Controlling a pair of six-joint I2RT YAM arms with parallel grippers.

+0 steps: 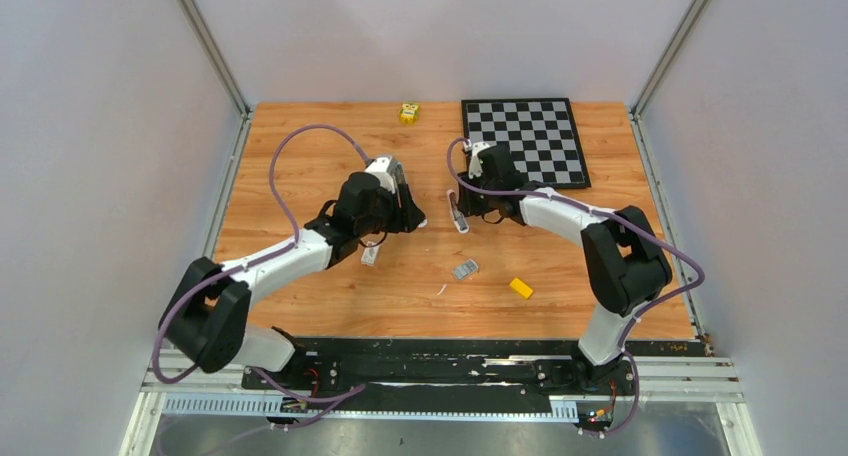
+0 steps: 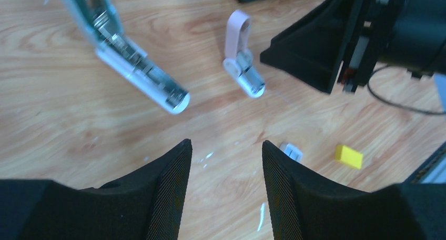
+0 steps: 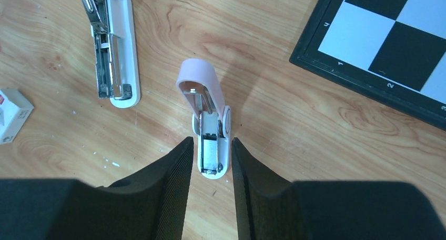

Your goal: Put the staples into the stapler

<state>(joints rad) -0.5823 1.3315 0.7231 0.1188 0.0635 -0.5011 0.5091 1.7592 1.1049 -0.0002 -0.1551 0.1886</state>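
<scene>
On the counter, the staples (image 1: 465, 269) are being left unloaded (near the yellow block (image 1: 520, 288)); the opened pink stapler (image 3: 195, 74) is being faced by the right gripper (image 3: 210, 142), jaws spread, the left gripper (image 2: 226, 143) being held parted, empty.

Robotics lab test cell: wooden bench (image 1: 300, 156) boxed by plain pale panels (image 1: 440, 26) on aluminium posts (image 1: 208, 41); cabled left arm (image 1: 280, 261) and right arm (image 1: 600, 236) bolted to a black base rail (image 1: 440, 361) behind the jaws; chessboard (image 1: 530, 136) prop beyond the jaws.
</scene>
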